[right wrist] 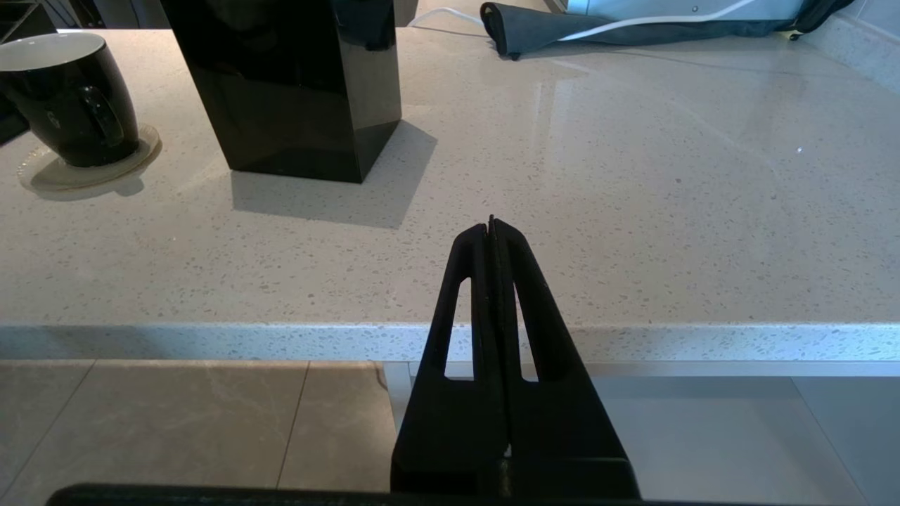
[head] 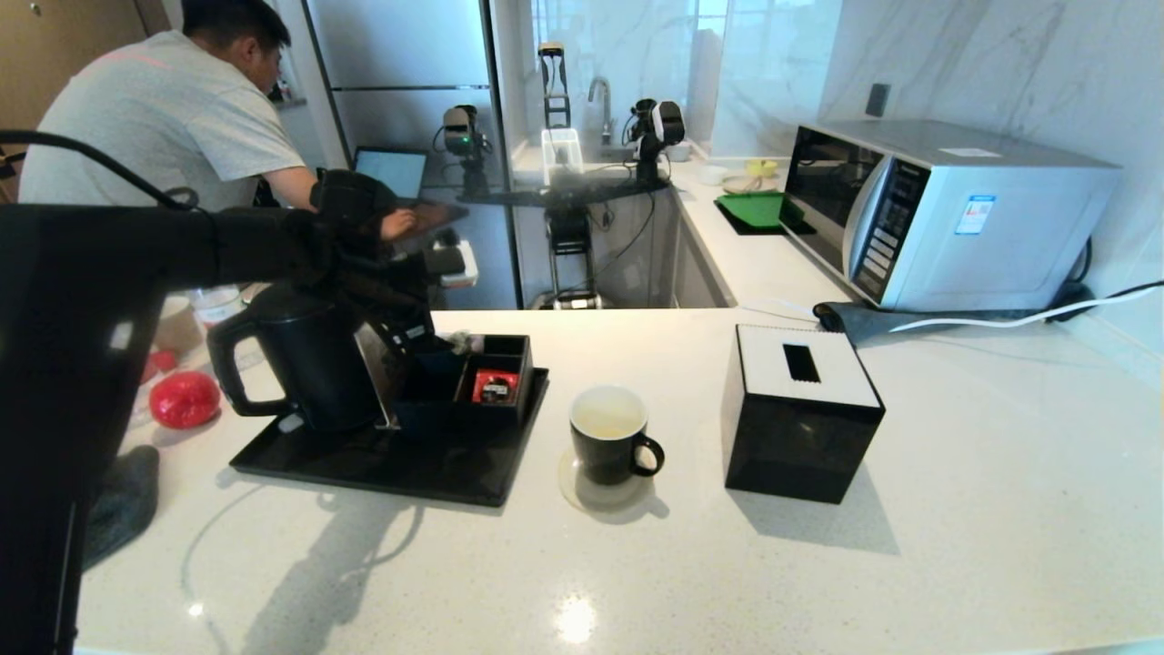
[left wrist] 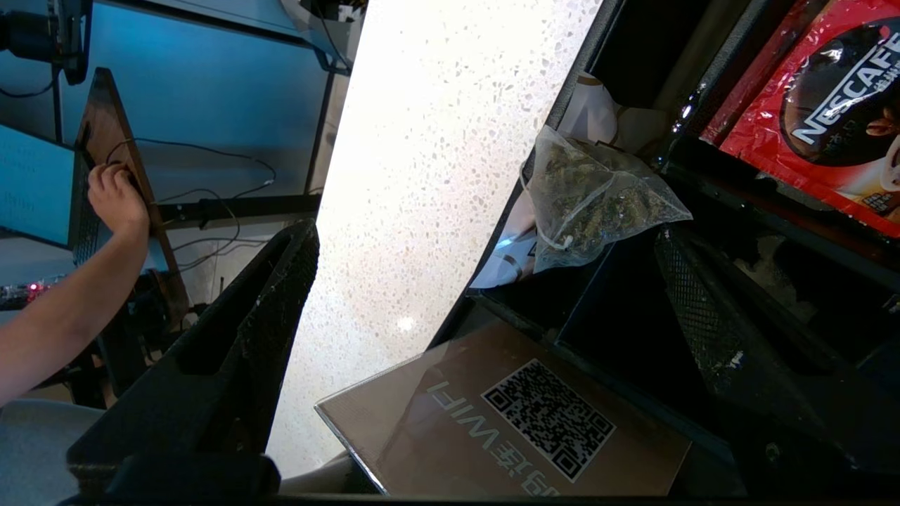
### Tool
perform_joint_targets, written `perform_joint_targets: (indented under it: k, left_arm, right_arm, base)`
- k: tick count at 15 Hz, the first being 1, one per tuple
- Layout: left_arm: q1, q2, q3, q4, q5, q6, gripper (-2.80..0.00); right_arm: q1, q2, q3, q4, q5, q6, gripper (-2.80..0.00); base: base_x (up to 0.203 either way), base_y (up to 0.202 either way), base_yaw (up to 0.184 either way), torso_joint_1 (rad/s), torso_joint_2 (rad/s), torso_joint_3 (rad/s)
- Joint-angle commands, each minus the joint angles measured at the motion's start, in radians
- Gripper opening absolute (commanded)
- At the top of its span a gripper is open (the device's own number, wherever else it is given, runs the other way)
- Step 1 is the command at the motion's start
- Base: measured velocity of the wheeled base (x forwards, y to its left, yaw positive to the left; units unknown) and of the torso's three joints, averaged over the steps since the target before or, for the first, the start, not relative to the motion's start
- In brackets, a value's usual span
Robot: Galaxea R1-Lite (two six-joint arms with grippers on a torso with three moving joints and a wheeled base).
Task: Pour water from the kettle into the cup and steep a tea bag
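Spread wide, the left gripper [left wrist: 485, 281] hangs over the black divided box [head: 491, 375] at the back of the black tray [head: 382, 459]. One finger [left wrist: 232, 358] is out over the pale counter [left wrist: 415, 176] beyond the tray's far edge; the other finger [left wrist: 710, 316] is inside the box. Between them the tea bag [left wrist: 598, 200] lies apart from both, draped on the box's outer wall with its pale thread looped across it. A red sachet [left wrist: 823, 105] fills the next compartment. A brown WiFi card [left wrist: 513, 414] leans just under the gripper.

Beside the box, the kettle [head: 300, 364] stands upright on the tray, handle turned outward to the robot's left. Off the tray to the right, the cup [head: 611, 435] sits on a coaster [head: 582, 491], near a black tissue box [head: 800, 414].

Pressed together, the right gripper [right wrist: 491, 228] hovers low at the counter's near edge, with bare stone stretching ahead of it.
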Motion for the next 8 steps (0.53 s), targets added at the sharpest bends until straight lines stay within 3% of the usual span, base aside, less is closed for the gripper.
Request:
perform_joint_targets:
  k: [1, 8]
  left_arm:
    - [0.0, 0.009, 0.001, 0.001, -0.001, 0.006, 0.0]
    - [0.003, 0.049, -0.013, -0.003, 0.0, 0.006, 0.0]
  right_arm:
    - [0.0, 0.001, 0.0, 0.0, 0.0, 0.0, -2.8]
    - [0.0, 0.001, 0.0, 0.0, 0.0, 0.0, -2.8]
  base:
    - [0.0, 0.0, 0.0, 0.0, 0.0, 0.0]
    - [0.0, 0.0, 0.0, 0.0, 0.0, 0.0]
